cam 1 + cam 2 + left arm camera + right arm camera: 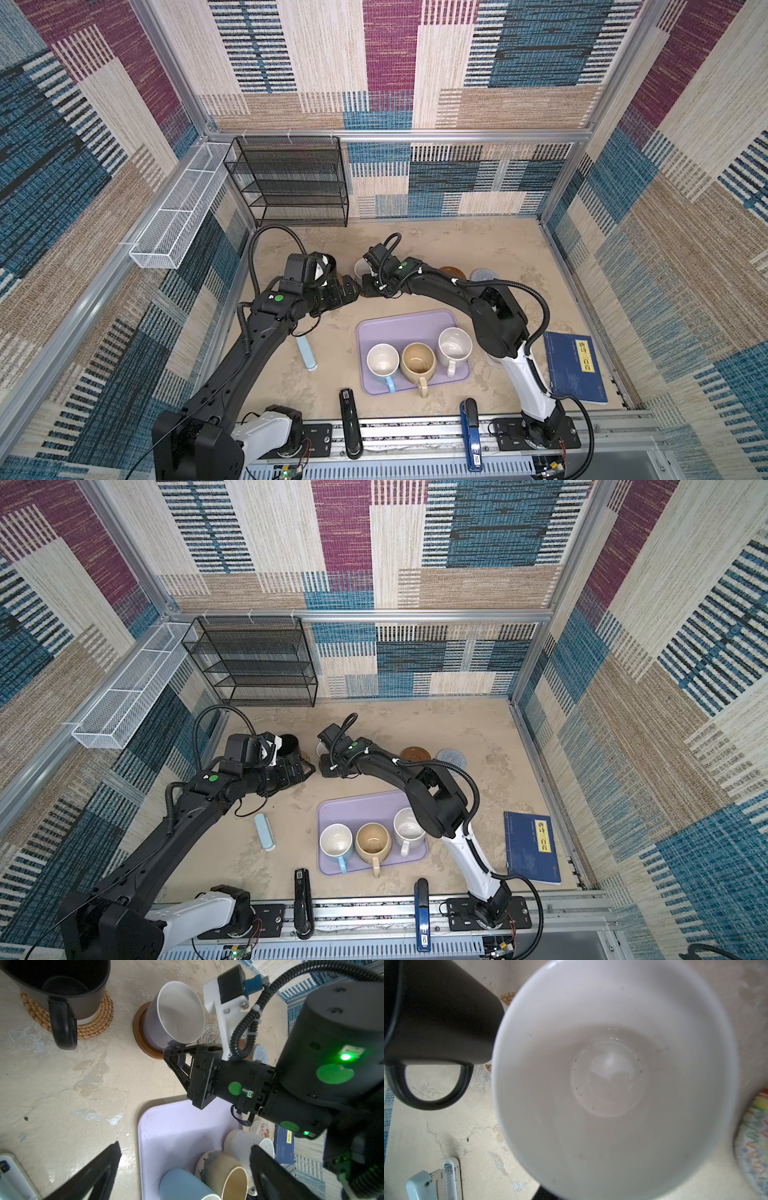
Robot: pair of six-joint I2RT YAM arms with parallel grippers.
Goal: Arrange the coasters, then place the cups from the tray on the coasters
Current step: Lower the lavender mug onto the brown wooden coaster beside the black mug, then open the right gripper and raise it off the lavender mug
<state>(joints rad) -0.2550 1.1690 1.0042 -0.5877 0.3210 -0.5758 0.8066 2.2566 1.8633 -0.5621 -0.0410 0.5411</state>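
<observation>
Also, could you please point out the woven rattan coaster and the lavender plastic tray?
Woven rattan coaster (104, 1016): left wrist view, exposed woven edge beside the black mug.
Lavender plastic tray (399, 328): a top view, bare floor.

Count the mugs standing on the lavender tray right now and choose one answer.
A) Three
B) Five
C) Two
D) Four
A: both top views show just three mugs on the tray, namely the light blue mug, the beige mug and the speckled white mug, side by side along its near edge.
</observation>
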